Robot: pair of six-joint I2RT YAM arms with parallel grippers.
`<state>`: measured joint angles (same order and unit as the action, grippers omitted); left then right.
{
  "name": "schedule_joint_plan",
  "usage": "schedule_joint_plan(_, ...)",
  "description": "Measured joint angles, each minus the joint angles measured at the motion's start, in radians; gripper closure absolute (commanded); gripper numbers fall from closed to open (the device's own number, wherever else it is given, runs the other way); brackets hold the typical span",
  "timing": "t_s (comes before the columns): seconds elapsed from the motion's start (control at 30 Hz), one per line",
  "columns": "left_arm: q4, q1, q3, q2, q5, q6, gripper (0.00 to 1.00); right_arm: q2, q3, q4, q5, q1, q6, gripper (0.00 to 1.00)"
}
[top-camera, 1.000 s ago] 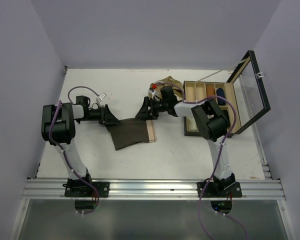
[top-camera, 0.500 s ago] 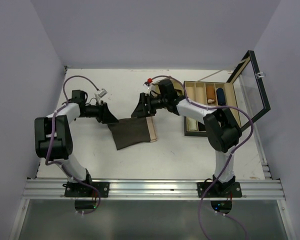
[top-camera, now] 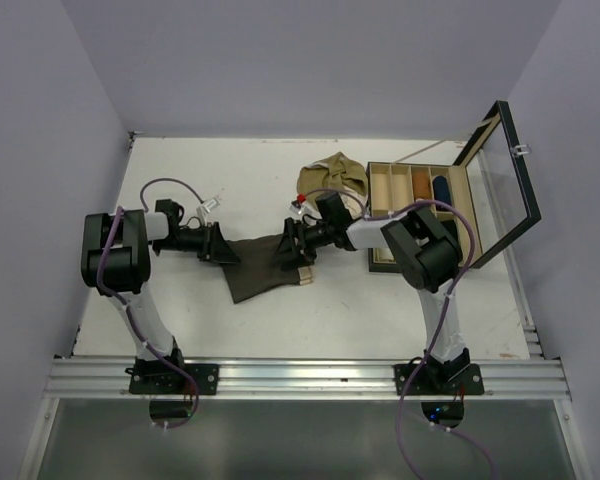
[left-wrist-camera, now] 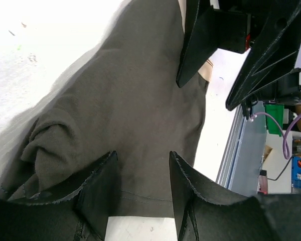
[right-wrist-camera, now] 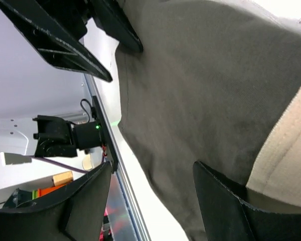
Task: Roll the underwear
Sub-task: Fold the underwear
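Note:
The dark brown underwear (top-camera: pixel 263 266) lies flat on the table, its beige waistband (top-camera: pixel 302 268) at the right end. My left gripper (top-camera: pixel 223 248) sits low over the left hem, open, its fingers straddling the cloth (left-wrist-camera: pixel 130 90). From the opposite side, my right gripper (top-camera: pixel 288 247) stands open at the waistband end, one finger over the beige band (right-wrist-camera: pixel 286 145). Brown cloth (right-wrist-camera: pixel 200 75) fills the space under it. In the wrist views the midpoints are: left gripper (left-wrist-camera: pixel 143 160), right gripper (right-wrist-camera: pixel 151 170). The olive-tan underwear (top-camera: pixel 332 178) lies bunched behind the right arm.
A black box (top-camera: pixel 415 166) with several tan compartments stands at the right, its glass lid (top-camera: pixel 505 170) tilted open. The metal rail (top-camera: pixel 300 378) runs along the near table edge. Grey walls close in the table on three sides.
The right gripper has come nearer, onto the waistband end, uncovering the olive-tan underwear. The left gripper has slid slightly nearer over the hem and its jaws have narrowed a little.

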<state>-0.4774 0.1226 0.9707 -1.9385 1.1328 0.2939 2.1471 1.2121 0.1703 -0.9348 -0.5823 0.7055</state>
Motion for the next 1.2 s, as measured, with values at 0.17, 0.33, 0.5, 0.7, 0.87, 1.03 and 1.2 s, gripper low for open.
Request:
schedule_joint_plan(0.17,-0.069,0.006,0.053,0.001,-0.017,0.063,0.49,-0.013,-0.053,0.116,0.008,-0.003,0.097,0.29)
schedule_joint_plan(0.33,-0.196,0.01,0.108,0.096,-0.018,0.194,0.47,-0.136,-0.139,0.152,0.032,-0.02,0.185,0.28)
schedule_joint_plan(0.5,-0.233,0.005,0.069,0.232,0.002,0.23,0.48,-0.258,-0.109,0.129,0.04,-0.025,0.119,0.31)
schedule_joint_plan(0.7,-0.19,-0.027,-0.034,0.187,0.007,0.164,0.49,-0.182,-0.045,0.101,0.057,-0.007,0.007,0.36)
schedule_joint_plan(0.87,-0.105,-0.031,-0.033,0.076,-0.023,0.087,0.5,-0.052,-0.021,0.084,0.074,0.019,-0.036,0.37)
schedule_joint_plan(1.03,-0.076,-0.029,0.032,-0.011,-0.023,0.0,0.51,-0.004,-0.064,0.176,0.06,0.037,0.031,0.43)
schedule_joint_plan(1.2,-0.066,-0.026,0.133,-0.048,-0.051,-0.009,0.51,-0.008,-0.159,0.342,0.06,0.035,0.166,0.44)
